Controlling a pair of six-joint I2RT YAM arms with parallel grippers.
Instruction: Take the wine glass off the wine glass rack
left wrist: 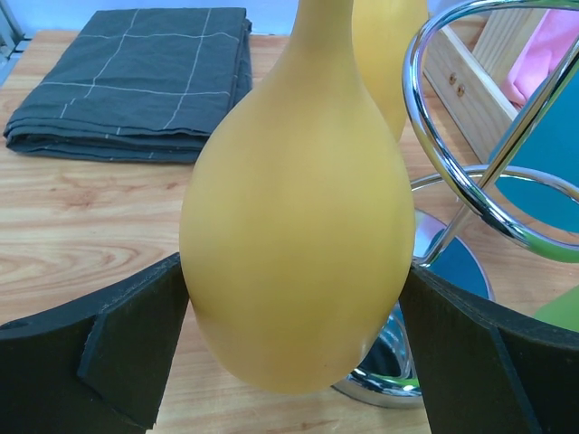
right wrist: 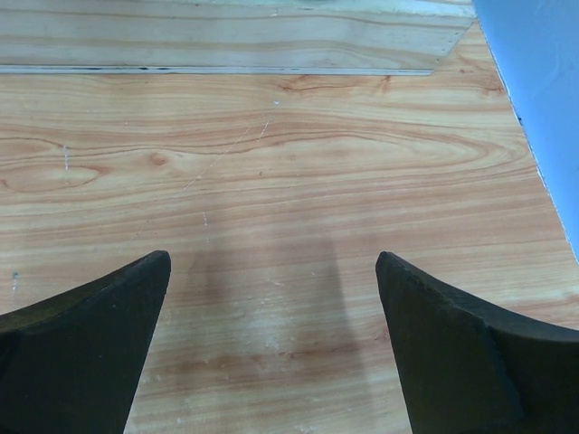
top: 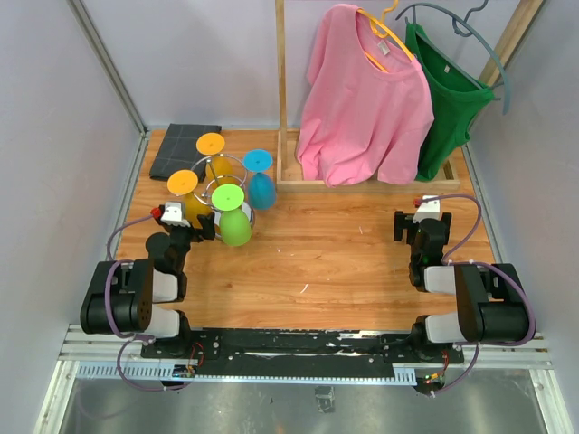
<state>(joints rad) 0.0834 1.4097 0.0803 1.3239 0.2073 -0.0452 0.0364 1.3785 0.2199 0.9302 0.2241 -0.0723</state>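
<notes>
The chrome wine glass rack (top: 232, 164) stands at the back left, with several coloured glasses hanging upside down from its wire arms (left wrist: 450, 161). My left gripper (top: 194, 228) is open around the bowl of the yellow wine glass (left wrist: 298, 208), with a finger on each side; its orange foot (top: 182, 182) still sits up at the rack's arm. A second yellow glass (left wrist: 391, 45), a green one (top: 235, 226) and a blue one (top: 262, 190) hang beside it. My right gripper (right wrist: 271, 298) is open and empty over bare wood at the right (top: 412, 226).
A folded dark cloth (top: 185, 149) lies at the back left, behind the rack (left wrist: 136, 81). A tall wooden clothes rack (top: 282, 90) at the back holds a pink shirt (top: 366, 99) and a green shirt (top: 448, 90); its base board (right wrist: 226, 36) lies ahead of my right gripper.
</notes>
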